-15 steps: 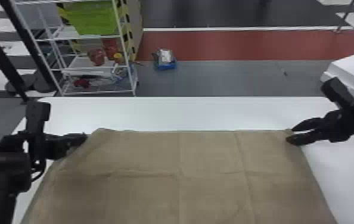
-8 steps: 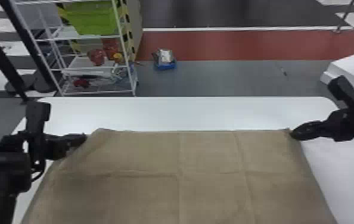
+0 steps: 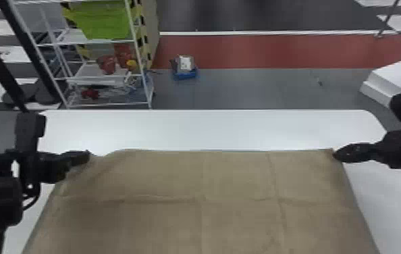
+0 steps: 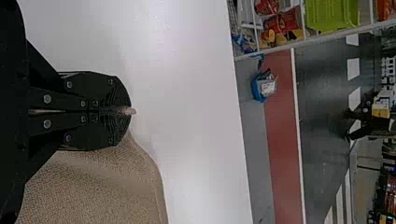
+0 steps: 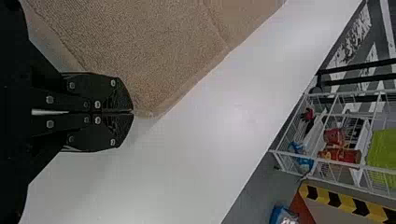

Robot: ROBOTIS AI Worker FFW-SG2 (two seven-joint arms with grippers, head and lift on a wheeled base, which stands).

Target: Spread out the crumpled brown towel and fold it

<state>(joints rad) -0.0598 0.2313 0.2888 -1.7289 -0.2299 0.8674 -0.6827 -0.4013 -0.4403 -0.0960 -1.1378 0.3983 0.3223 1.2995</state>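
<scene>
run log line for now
towel spread, lightly creased | left gripper shut on far-left corner | right gripper shut at far-right corner, hold unclear | unfolded

White tabletop lies open beyond the towel's far edge

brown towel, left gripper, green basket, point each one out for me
Brown towel [image 3: 237,175]: head view, on the cloth towards its far edge.
Left gripper [image 4: 128,111]: left wrist view, midway between its fingertips.
Green basket [image 4: 329,14]: left wrist view, on its side wall.
</scene>
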